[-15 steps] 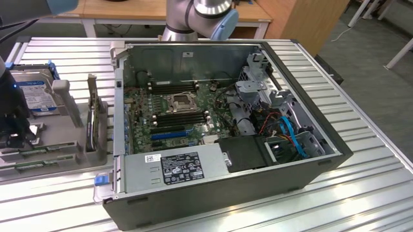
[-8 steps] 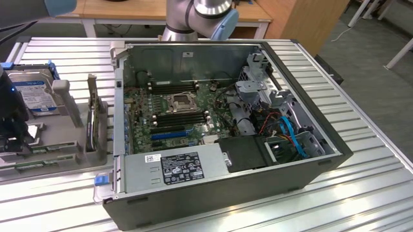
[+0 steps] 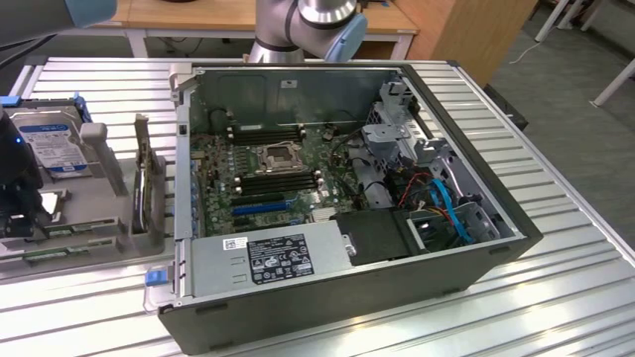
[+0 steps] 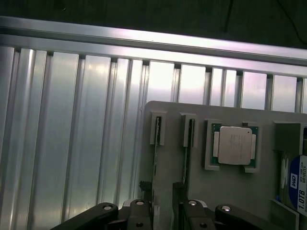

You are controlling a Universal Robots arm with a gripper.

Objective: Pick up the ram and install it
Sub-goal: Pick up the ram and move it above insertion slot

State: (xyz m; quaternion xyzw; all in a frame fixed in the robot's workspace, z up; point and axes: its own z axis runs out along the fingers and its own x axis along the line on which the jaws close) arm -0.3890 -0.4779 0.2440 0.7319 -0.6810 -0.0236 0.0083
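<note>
The claw (image 4: 165,218) hangs over the grey tray (image 4: 230,191), jaws spread wide and holding nothing. The ram (image 4: 156,158) stands on edge in a narrow tray slot. A second stick (image 4: 190,153) stands parallel just beside it in the next slot. The claw's fingers sit at the near ends of the two sticks, one finger close to each; whether either touches cannot be told. Beyond the second stick a square silver CPU (image 4: 233,145) lies in its own recess, with a hard drive (image 4: 298,184) past that. In the exterior view the tray rests on the ribbed metal worktop (image 3: 555,223) at nine o'clock of the open computer case (image 3: 397,297). The claw is over the tray's six o'clock half, and the ram sits there too, well apart from the memory slots (image 3: 278,178) inside the case.
</note>
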